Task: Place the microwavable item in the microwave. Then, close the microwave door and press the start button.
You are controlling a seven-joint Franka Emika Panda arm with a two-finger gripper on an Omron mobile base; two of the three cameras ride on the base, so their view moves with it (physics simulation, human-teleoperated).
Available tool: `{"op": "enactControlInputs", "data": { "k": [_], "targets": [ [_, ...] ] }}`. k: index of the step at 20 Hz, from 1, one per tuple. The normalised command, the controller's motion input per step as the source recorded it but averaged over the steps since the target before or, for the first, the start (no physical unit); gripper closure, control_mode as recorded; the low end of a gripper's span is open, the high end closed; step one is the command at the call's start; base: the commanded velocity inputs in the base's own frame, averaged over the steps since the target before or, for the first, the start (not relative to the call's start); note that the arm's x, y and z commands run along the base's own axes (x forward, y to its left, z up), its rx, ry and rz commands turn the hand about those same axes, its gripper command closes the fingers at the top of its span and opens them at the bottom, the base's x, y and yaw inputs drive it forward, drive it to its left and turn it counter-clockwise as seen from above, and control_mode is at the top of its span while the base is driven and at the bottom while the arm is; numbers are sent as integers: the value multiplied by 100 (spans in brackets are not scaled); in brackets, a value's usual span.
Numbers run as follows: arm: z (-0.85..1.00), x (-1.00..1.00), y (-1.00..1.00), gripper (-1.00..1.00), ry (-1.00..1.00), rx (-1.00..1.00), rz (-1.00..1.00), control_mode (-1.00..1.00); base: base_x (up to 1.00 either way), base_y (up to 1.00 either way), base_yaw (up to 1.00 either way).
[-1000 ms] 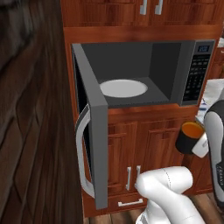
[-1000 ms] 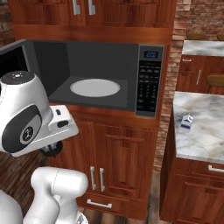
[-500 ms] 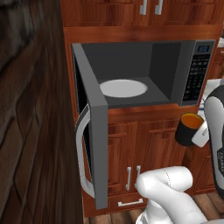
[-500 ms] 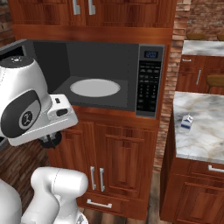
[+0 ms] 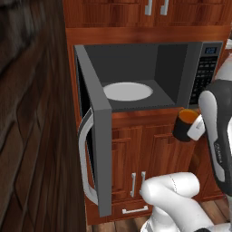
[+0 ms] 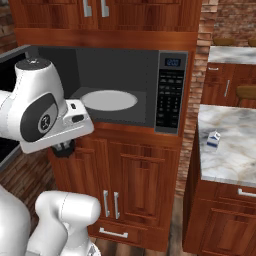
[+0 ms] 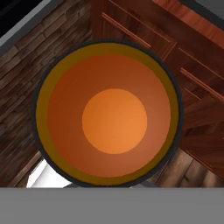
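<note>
Below the open grey microwave (image 5: 136,86), fingers clamp a small black orange-lined mug (image 5: 186,125), next needing lifting onto its white turntable (image 5: 128,91).

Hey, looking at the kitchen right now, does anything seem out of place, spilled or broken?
Nothing stands out. The microwave door hangs open on purpose, the turntable is bare, the gripper holds the mug upright, and a small carton sits on the counter.

Black mug (image 5: 185,127), orange inside, held upright in mid-air just below and in front of the microwave (image 5: 136,77) opening, near its keypad side. Microwave cavity bare except white turntable (image 5: 128,91). Microwave door (image 5: 97,149) swung wide open, curved silver handle outward.
</note>
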Motion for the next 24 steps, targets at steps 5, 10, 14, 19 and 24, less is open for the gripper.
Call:
{"op": "enactControlInputs", "data": {
  "k": [5, 10, 14, 19, 24],
  "targets": [
    [0, 66, 5, 100, -2, 2, -6, -100, 0, 0, 0],
    [0, 56, 0, 100, -4, 2, -5, -100, 0, 0, 0],
    [0, 53, 0, 100, -7, 2, -4, -100, 0, 0, 0],
    [0, 50, 0, 100, -9, 1, -2, -100, 0, 0, 0],
    [0, 50, 0, 100, -10, 4, -1, -100, 0, 0, 0]
  ]
}}
